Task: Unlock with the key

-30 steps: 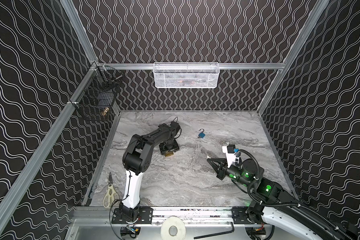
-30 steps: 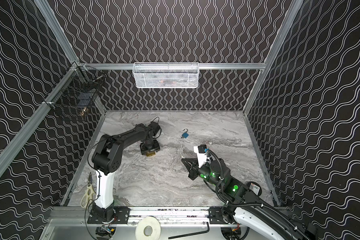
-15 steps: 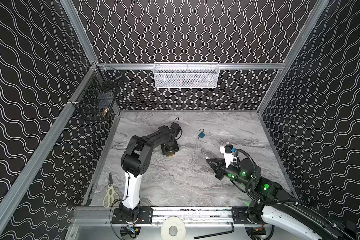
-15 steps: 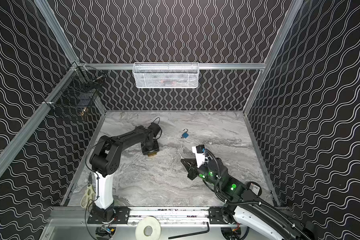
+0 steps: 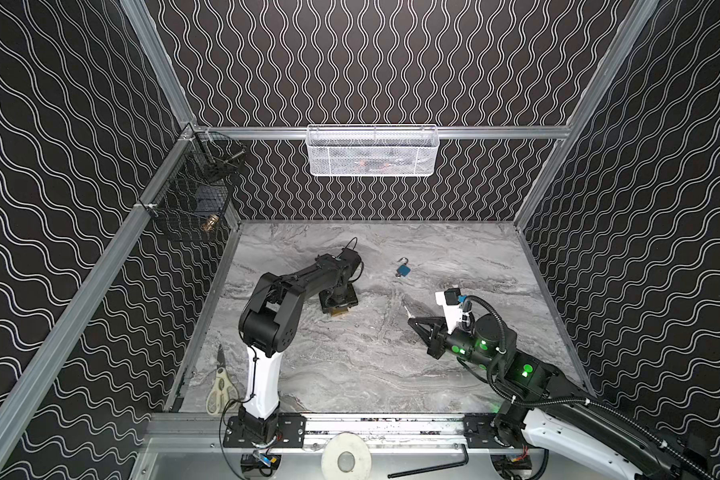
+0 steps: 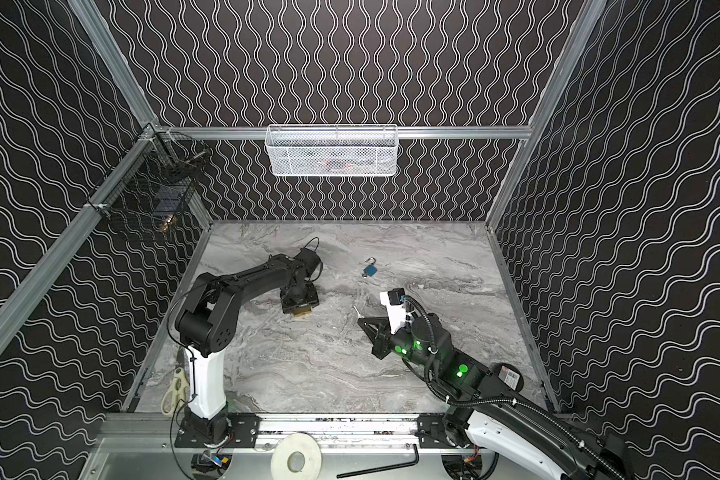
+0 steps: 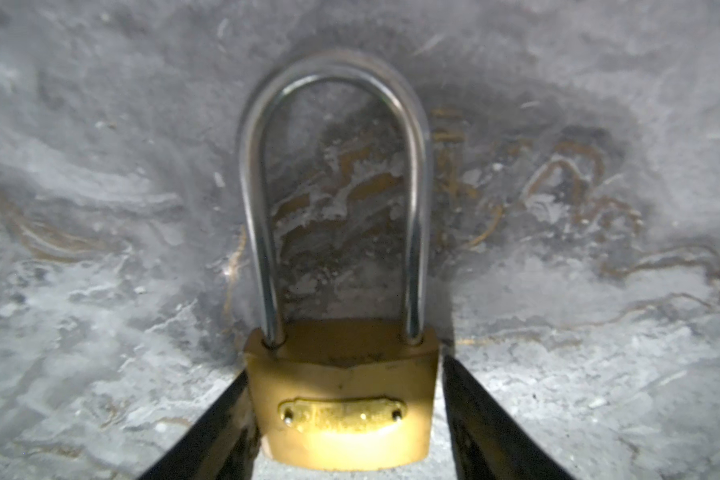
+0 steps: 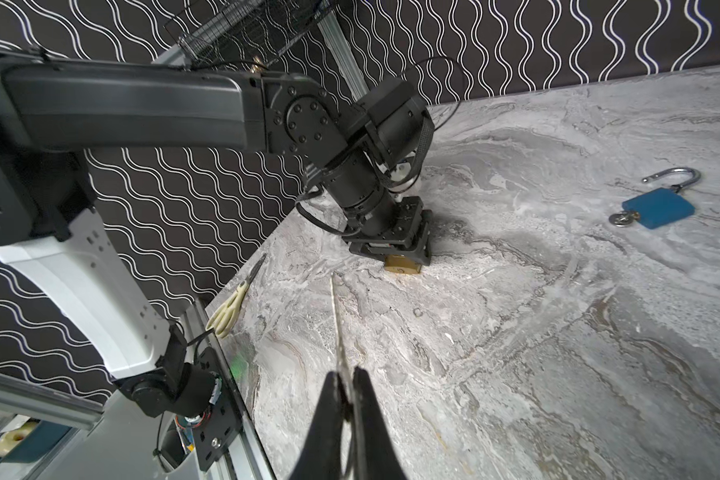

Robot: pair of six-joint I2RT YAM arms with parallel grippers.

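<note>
marble table (image 5: pixel 350 365); brass padlock (image 7: pixel 341 361) nameplate (image 7: pixel 341 413) lettering blurred, unreadable

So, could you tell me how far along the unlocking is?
Done: the right gripper is shut on the key, blade pointing forward. In hand: the left gripper straddles the brass padlock, with a gap at one jaw. Left: clamp it, insert and turn the key; the shackle is seated in the body.

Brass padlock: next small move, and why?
Probably close the left gripper on the brass padlock. Its jaws straddle the body with a sliver of gap on one side, so it looks not yet pinned. The right gripper is shut on the key, blade aimed roughly at the padlock, which likely needs steadying before insertion.
</note>
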